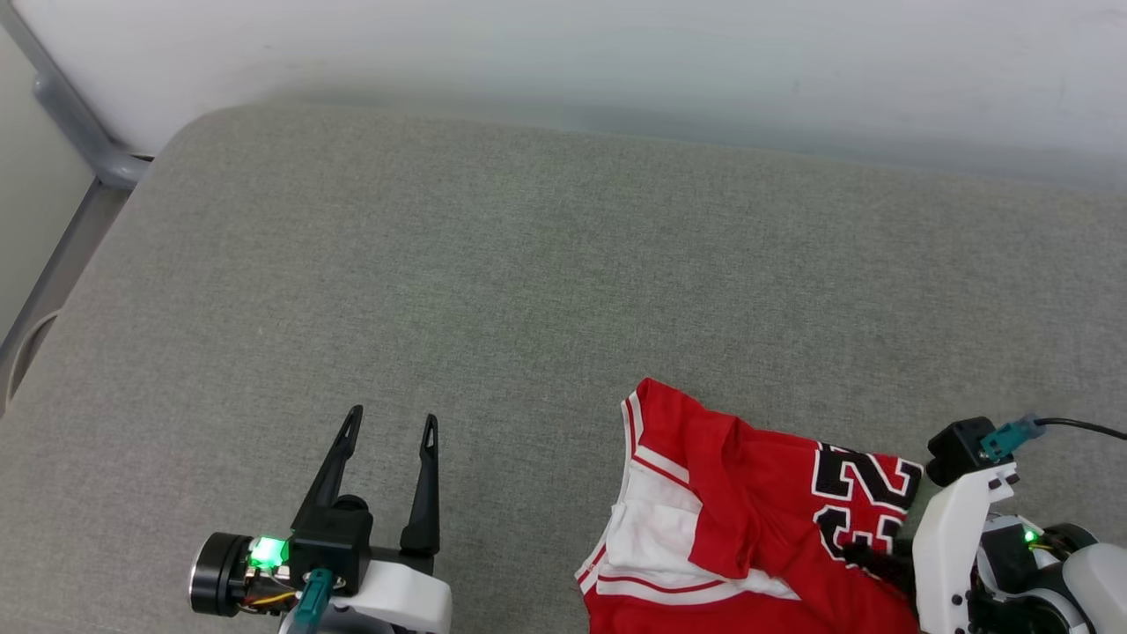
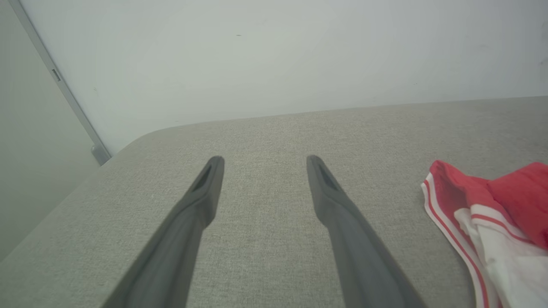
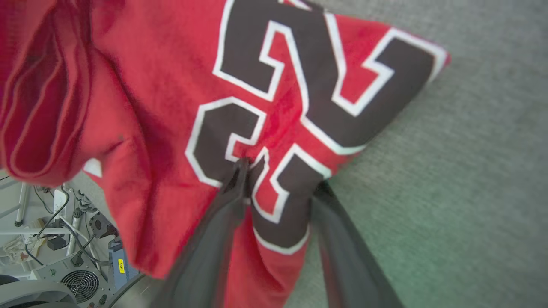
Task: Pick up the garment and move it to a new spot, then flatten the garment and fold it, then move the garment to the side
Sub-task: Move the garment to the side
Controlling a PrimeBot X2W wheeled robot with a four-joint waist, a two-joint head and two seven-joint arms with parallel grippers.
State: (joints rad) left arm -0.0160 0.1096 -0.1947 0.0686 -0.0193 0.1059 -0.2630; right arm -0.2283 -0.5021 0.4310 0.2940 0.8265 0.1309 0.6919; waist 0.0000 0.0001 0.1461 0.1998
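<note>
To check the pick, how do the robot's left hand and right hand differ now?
The left hand, with long dark fingers, stands open over the bare grey fabric surface, holding nothing. The right hand has its fingers astride a fold of the red jersey garment with black number print; a firm grip is not clear. Both share dark tapered fingers.

My left gripper [image 1: 393, 414] has two long black fingers [image 1: 424, 493], a green light [image 1: 267, 552] and a teal plug [image 1: 310, 599]. My right wrist's white shell [image 1: 946, 528] carries a black cable [image 1: 1083, 426].
</note>
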